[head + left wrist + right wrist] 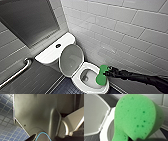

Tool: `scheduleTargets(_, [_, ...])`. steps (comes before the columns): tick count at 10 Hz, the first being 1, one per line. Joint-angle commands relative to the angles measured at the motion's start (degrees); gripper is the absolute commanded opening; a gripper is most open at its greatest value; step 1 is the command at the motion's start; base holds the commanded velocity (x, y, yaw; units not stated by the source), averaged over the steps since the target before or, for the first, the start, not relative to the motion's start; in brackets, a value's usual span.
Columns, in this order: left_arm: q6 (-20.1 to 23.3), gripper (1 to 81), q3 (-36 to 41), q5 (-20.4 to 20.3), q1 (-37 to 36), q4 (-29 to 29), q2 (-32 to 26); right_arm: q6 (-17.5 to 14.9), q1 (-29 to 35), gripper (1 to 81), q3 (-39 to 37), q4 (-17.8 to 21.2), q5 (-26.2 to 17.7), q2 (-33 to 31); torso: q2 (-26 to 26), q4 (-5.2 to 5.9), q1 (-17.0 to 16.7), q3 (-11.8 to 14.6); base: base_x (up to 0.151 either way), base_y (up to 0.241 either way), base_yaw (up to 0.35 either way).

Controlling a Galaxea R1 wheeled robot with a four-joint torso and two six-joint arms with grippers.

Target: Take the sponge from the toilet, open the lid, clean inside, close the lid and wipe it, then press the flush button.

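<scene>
The white toilet (85,67) stands against the tiled wall with its lid (71,58) raised, grey inner face showing. My right gripper (107,72) comes in from the right, shut on the bright green sponge (102,75), which hangs over the right rim of the bowl. In the right wrist view the sponge (136,117) looms large, with the raised lid (95,115) and the bowl rim (105,131) behind it. The flush button (58,45) sits dark and round in the middle of the tank top.
A metal grab bar (17,71) runs along the left wall. White tiled wall (125,32) closes in on the right. Dark blue tiled floor (6,125) lies around the toilet's base. A grey panel (27,17) hangs above the tank.
</scene>
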Motion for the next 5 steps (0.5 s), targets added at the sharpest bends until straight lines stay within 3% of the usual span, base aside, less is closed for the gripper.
scheduleTargets(1, [0.10,81.1,0.15,4.85,0.92,-0.47,-0.69,0.10,7.88,1.0,1.32,0.66,-0.96,0.33,0.00,0.00,0.00,-1.78,0.000,0.000,0.000])
scheduleTargets(5, [0.01,81.1,0.15,4.94,1.18,-0.64,-0.77,0.18,9.73,1.0,0.18,0.75,-0.69,2.72,0.06,0.00,0.02,-1.76,0.000,0.000,0.000])
